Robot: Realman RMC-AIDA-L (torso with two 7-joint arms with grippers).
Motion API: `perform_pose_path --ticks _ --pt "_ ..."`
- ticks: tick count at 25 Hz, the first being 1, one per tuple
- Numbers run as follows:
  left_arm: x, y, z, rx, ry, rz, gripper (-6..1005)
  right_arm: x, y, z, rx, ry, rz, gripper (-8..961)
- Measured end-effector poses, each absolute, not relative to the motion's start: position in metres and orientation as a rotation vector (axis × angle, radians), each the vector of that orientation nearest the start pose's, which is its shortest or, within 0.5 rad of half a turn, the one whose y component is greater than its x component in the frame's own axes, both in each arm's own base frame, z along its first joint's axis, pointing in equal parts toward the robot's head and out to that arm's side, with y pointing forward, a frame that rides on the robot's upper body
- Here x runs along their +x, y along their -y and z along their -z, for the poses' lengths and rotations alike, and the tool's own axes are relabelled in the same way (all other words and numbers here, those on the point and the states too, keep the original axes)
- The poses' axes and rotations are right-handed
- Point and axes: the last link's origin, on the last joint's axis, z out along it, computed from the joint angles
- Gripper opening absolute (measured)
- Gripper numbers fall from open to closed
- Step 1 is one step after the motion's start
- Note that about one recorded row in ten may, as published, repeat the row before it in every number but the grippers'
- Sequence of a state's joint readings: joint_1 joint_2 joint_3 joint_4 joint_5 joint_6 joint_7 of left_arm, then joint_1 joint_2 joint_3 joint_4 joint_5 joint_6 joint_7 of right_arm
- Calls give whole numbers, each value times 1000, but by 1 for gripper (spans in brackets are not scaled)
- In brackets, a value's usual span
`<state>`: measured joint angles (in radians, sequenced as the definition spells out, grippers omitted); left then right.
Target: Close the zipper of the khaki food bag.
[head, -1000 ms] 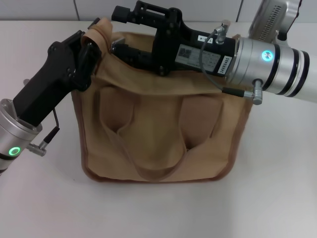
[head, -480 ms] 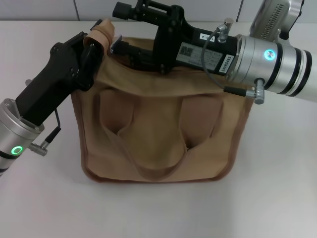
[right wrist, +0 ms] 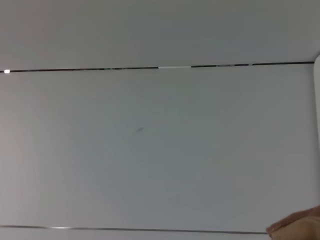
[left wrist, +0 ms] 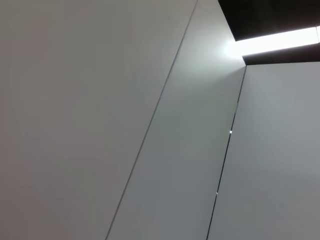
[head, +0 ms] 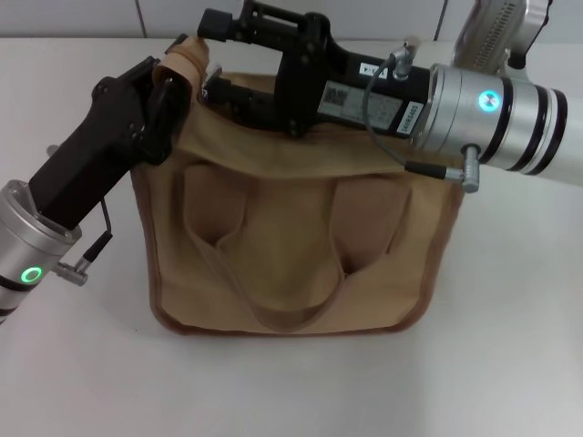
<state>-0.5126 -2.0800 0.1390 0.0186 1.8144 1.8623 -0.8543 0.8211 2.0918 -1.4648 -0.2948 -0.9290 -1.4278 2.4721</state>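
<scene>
The khaki food bag (head: 291, 246) stands in the middle of the white table in the head view, its one looped handle hanging down its front face. My left gripper (head: 171, 80) is shut on a fold of tan fabric at the bag's top left corner and holds it raised. My right gripper (head: 219, 89) reaches in from the right, lying low across the bag's top panel, with its tip near the left end. The zipper is hidden under that gripper. A sliver of the bag's tan cloth (right wrist: 300, 226) shows in the right wrist view.
The white table (head: 510, 364) spreads around the bag on all sides. A tiled wall (head: 91, 16) runs along the back. The left wrist view shows grey wall panels (left wrist: 100, 125), a bright light and a dark ceiling.
My right gripper has slid left along the bag's top, toward the left corner. The left gripper lowered the pinched corner slightly and is still moving.
</scene>
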Motion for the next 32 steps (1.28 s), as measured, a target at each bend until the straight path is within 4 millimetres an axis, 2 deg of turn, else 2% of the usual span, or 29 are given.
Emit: perform_pose_path --ticks 9,14,30,32 --pt "-244 -282 6 -2008 513 1642 23 125 -359 67 -2339 -2310 -1431 672" --pt "-243 -283 6 -2013 512 1642 23 125 -358 66 -2358 -2277 -1439 555" --pt "-242 -283 7 -2012 513 1646 23 124 -358 68 -2378 -2265 -1416 495" --pt "-242 -283 7 -2012 513 1646 23 123 -358 70 -2427 -2231 -1367 473"
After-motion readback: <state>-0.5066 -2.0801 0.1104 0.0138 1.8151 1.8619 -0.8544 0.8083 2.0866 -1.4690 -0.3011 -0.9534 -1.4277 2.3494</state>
